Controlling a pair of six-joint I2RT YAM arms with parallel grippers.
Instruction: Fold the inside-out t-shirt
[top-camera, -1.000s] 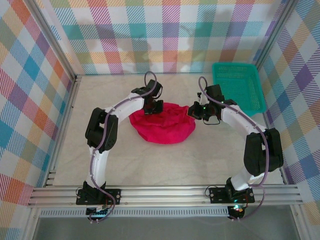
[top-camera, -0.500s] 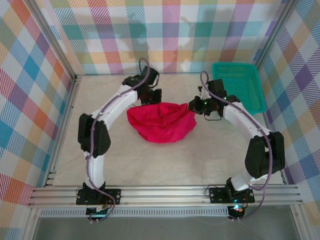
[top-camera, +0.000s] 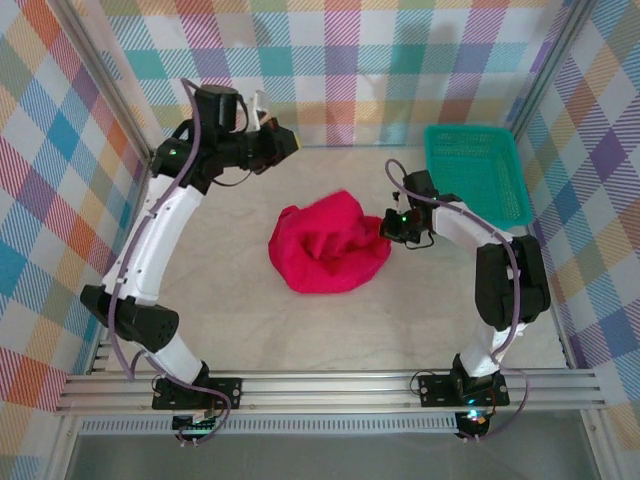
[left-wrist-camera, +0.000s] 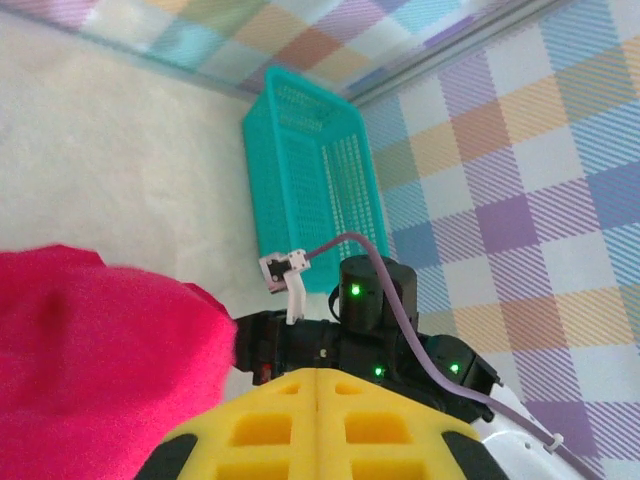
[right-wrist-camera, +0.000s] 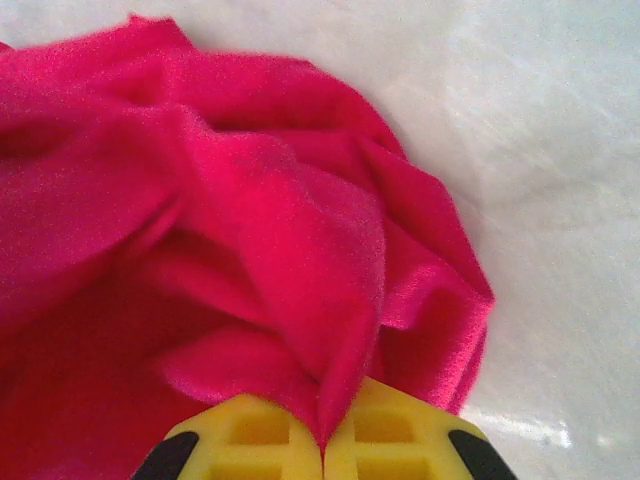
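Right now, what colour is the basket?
Teal basket; best in the left wrist view.

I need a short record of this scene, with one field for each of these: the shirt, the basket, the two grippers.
t-shirt: red, crumpled in a heap at mid-table, not folded
basket: teal, back right corner, apart from the t-shirt
left gripper: shut, raised above the table, holding nothing
right gripper: shut on a fold at the t-shirt's right edge
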